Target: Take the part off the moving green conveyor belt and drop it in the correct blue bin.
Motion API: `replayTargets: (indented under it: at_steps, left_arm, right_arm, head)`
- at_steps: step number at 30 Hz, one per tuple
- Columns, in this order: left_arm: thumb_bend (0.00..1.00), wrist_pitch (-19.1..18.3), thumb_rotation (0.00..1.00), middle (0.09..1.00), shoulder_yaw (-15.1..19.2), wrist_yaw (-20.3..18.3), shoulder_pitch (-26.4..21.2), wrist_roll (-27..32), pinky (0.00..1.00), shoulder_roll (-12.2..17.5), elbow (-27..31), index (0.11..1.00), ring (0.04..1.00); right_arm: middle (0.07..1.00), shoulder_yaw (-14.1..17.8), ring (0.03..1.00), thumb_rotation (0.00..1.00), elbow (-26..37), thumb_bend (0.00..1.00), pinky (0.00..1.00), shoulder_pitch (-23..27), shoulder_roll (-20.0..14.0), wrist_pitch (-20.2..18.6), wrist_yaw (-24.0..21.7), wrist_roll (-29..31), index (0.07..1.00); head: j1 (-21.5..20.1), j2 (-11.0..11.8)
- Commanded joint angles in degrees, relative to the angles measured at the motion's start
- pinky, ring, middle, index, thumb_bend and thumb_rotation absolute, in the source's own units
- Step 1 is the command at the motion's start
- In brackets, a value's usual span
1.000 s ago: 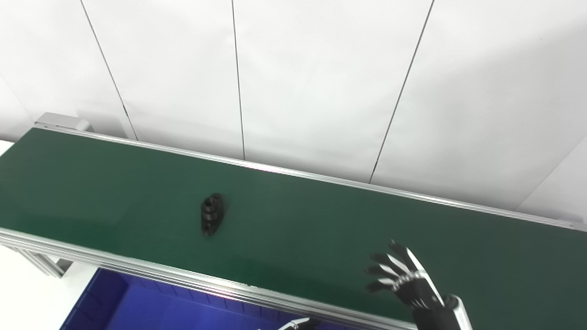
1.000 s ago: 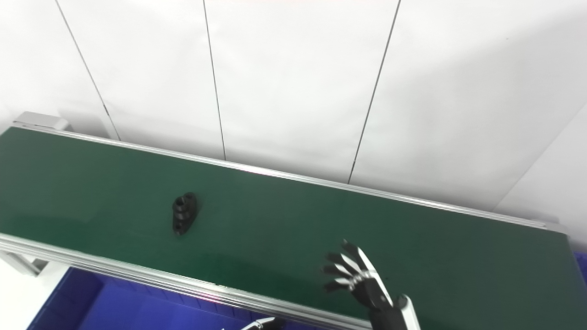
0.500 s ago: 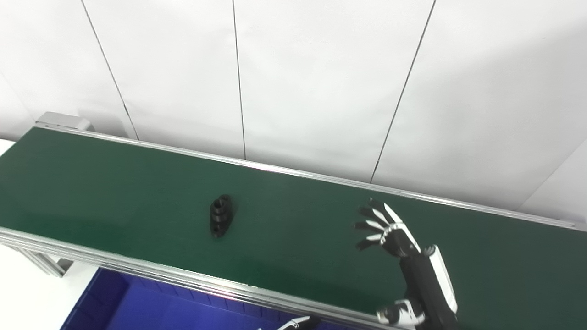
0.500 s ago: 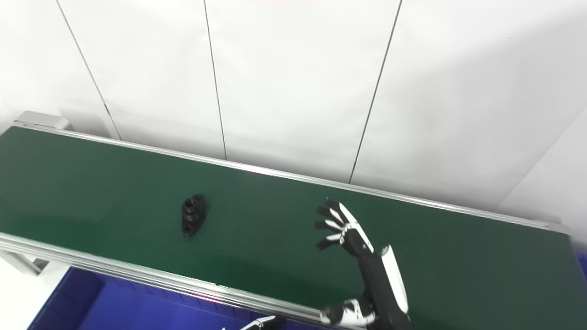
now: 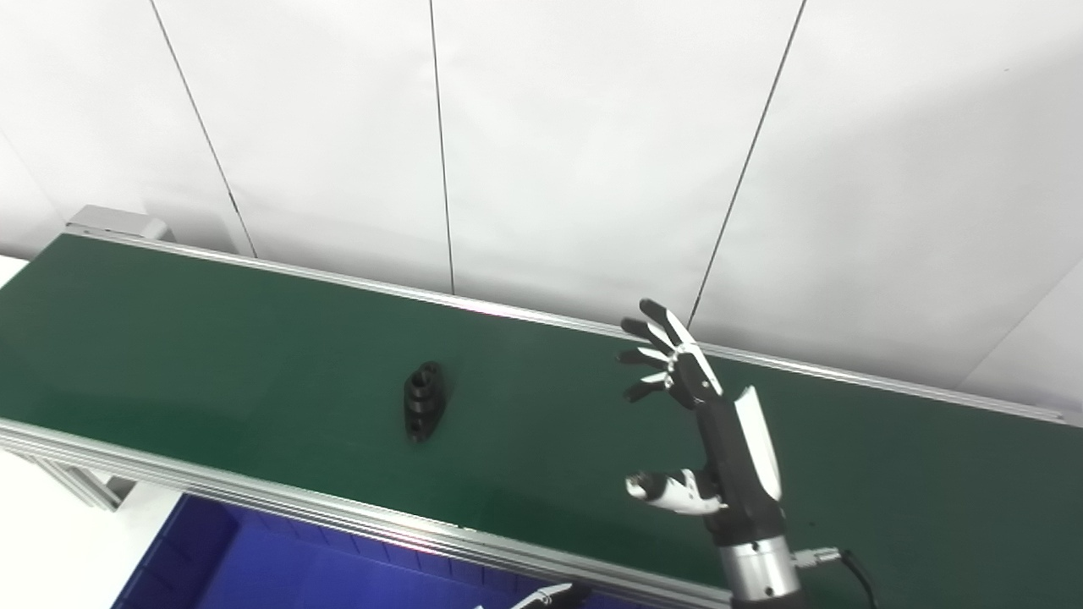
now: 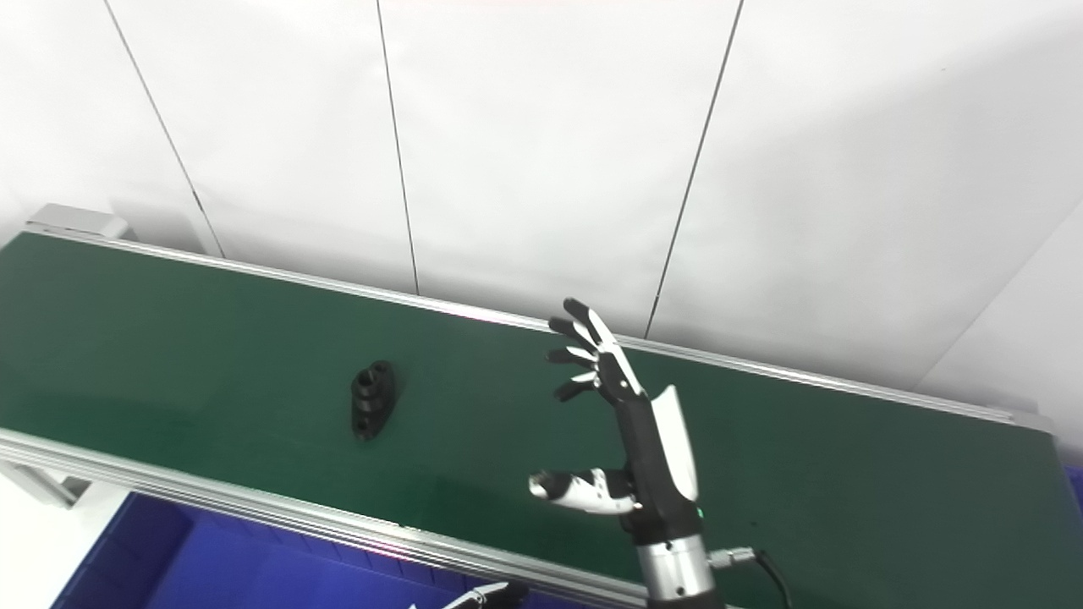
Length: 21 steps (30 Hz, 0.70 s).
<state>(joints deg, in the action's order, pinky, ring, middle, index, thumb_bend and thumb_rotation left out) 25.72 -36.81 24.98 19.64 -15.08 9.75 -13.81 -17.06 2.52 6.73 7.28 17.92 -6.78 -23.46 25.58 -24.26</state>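
Observation:
A small black part [image 5: 424,399] lies on the green conveyor belt [image 5: 211,338], left of centre; it also shows in the right eye view [image 6: 373,410]. My right hand [image 5: 726,444] is raised over the belt to the right of the part, well apart from it. It is open, with fingers spread upward and thumb pointing left, and holds nothing. It also shows in the right eye view [image 6: 645,440]. Only a sliver of my left hand [image 5: 548,596] shows at the bottom edge, below the belt's near rail. Whether it is open or shut is hidden.
A blue bin [image 5: 254,567] sits below the belt's near aluminium rail [image 5: 296,507] at the bottom left. A white panelled wall rises behind the belt's far rail [image 5: 508,311]. The belt's end housing [image 5: 114,222] is at the far left.
My right hand has risen from the bottom edge and moved up and left over the belt, with more of its forearm in view. The black part has drifted right along the belt.

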Motion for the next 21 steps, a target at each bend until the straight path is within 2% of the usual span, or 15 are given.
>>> replayTargets:
  at_steps: [1,8,14,21]
  left_arm:
    - [0.99,1.2,0.95,0.834,-1.2,-1.2,0.4,-0.3,0.76,-1.5,0.0,0.824,0.819]
    - [1.00,1.2,0.95,0.835,-1.4,-1.1,0.0,-0.2,0.77,-1.9,-0.6,0.826,0.819]
    - [1.00,1.2,0.94,0.830,-1.4,-1.2,-0.1,0.2,0.77,-2.3,-0.8,0.823,0.817]
    - [1.00,1.2,0.94,0.833,-1.5,-1.2,-0.5,0.1,0.77,-2.8,-1.3,0.823,0.821]
  right_arm:
    - [0.896,-1.0,0.739,0.87,0.6,1.00,0.51,1.9,2.0,-1.3,1.7,-1.7,0.943]
    - [0.900,-2.2,0.740,0.83,-0.8,1.00,0.53,2.7,3.2,-3.5,3.9,-4.9,0.941]
    - [0.888,-2.9,0.741,0.81,-2.5,0.98,0.56,4.2,2.6,-5.1,4.0,-6.1,0.938]
    - [0.870,-3.3,0.724,0.80,-6.7,0.96,0.57,8.4,-0.1,-3.2,5.2,-8.4,0.929]
  head:
    - [0.0,-0.1]
    - [0.3,0.0]
    - [0.6,0.1]
    - [1.1,0.1]
